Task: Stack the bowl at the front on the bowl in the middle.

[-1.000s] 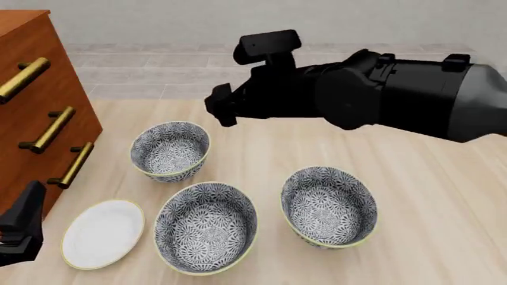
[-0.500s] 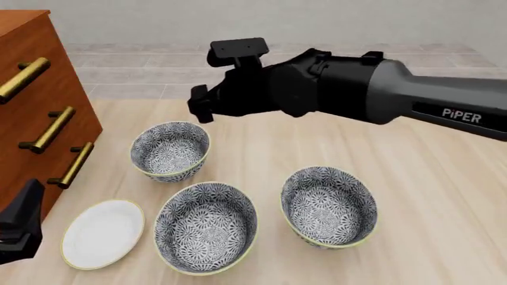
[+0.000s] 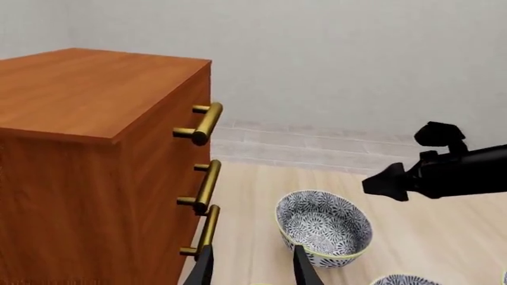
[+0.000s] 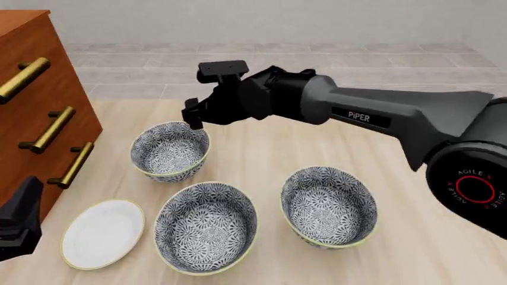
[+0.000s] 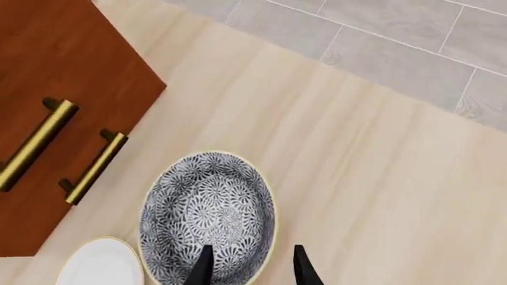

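Front view: we take the front bowl [image 4: 170, 149] to be the one at upper left of the group, on the bench [image 4: 262, 154] beside the drawers [image 4: 40, 107]. Right pincer [image 4: 192, 116] hangs just above its far rim, released, fingers [image 5: 204, 265] astride the rim in the right wrist view. Left pincer [image 4: 20, 221] is parked lower left, also released. Risks: a thin rim grip could tilt or drop the bowl; coming down off-line could knock it into the drawers. Which of centre bowl [image 4: 206, 227] and right bowl [image 4: 329, 206] is the middle one, we cannot tell.
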### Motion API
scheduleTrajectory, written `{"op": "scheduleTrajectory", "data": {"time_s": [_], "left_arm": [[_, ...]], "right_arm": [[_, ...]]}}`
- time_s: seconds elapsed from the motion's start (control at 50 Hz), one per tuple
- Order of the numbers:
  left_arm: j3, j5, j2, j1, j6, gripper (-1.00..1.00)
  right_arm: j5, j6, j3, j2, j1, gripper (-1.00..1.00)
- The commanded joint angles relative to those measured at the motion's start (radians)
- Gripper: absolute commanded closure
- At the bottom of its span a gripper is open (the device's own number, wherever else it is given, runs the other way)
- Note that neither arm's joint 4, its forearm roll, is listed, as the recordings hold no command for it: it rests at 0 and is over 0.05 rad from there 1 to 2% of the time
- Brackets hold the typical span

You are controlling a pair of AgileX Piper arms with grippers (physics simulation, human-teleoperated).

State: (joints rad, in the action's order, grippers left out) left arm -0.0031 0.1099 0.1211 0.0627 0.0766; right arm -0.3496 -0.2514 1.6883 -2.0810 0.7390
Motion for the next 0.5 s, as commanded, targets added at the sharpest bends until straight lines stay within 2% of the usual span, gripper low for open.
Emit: {"op": "scheduleTrajectory", "data": {"time_s": [0.02, 0.1, 0.26, 0.36, 0.5], "left_arm": [[0.002, 0.038, 0.045, 0.004, 0.014, -1.00], [0.002, 0.018, 0.027, -0.005, 0.018, -1.00], [-0.001, 0.029, 0.036, 0.006, 0.025, -1.00], [-0.007, -0.002, 0.004, 0.014, 0.026, -1.00], [-0.031, -0.105, -0.085, 0.017, 0.034, -1.00]], "right_arm": [[-0.032, -0.017, 0.105, -0.099, -0.014, -1.00], [-0.046, -0.028, 0.149, -0.132, -0.024, -1.00], [-0.041, -0.041, 0.164, -0.160, -0.016, -1.00], [-0.041, -0.044, 0.175, -0.186, -0.018, -1.00], [-0.036, -0.048, 0.176, -0.208, -0.012, -1.00]]}}
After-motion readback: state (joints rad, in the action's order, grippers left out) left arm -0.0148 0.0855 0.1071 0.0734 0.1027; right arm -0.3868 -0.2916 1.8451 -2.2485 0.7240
